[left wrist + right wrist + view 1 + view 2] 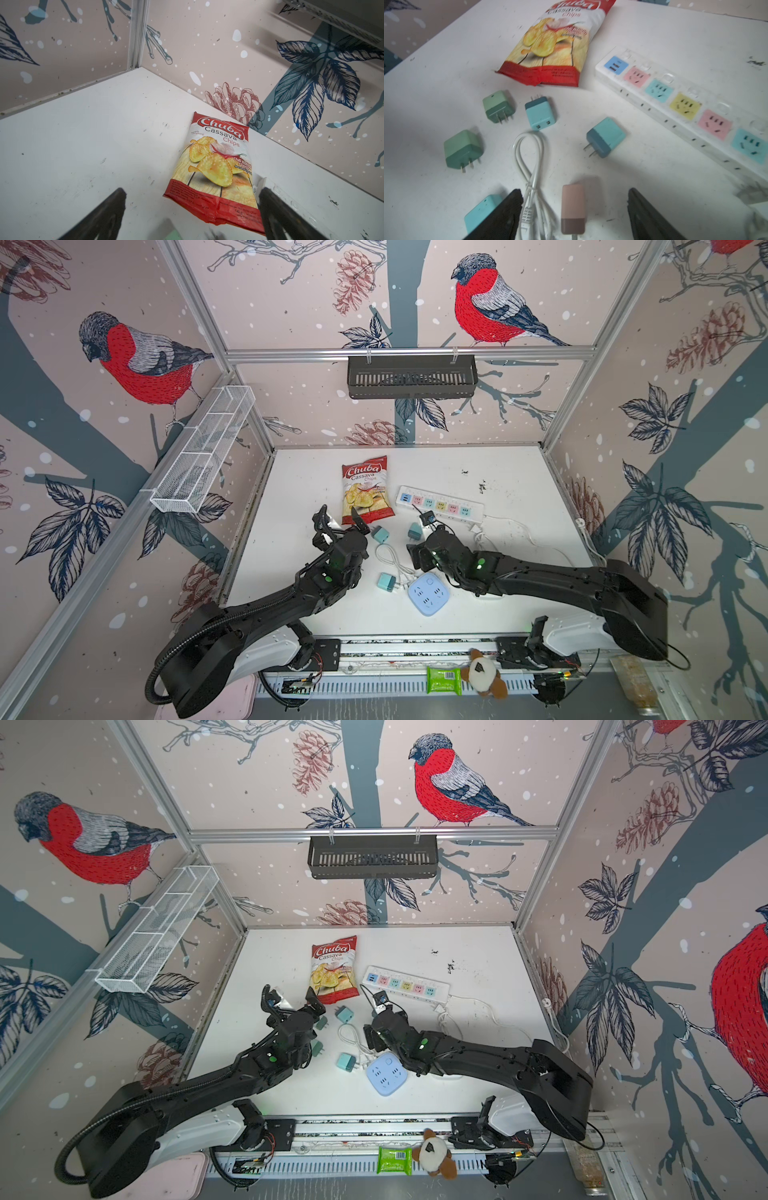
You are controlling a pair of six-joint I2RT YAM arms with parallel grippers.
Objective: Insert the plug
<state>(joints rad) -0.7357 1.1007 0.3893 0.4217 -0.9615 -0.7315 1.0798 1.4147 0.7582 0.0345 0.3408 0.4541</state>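
Nothing's inserted yet. My right claw (pixel 575 195) straddles the pink-and-brown plastic plug (pixel 573 207), jaws apart, not gripping. The white pastel-socket power strip (pixel 675 97) has every socket free. My left claw (pixel 192 192) gapes wide, empty.

Pastel power strip (pixel 407 986) on white bench (pixel 490 952), chips bag (pixel 334 969) just beside, teal plug (pixel 345 1014) near both.

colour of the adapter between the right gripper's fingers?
Adapter: dusty pink body, brown end. Best seen in the right wrist view.

The pink plug (pixel 573 208) has its prongs cut off at the right wrist view's edge; the power strip's end too.
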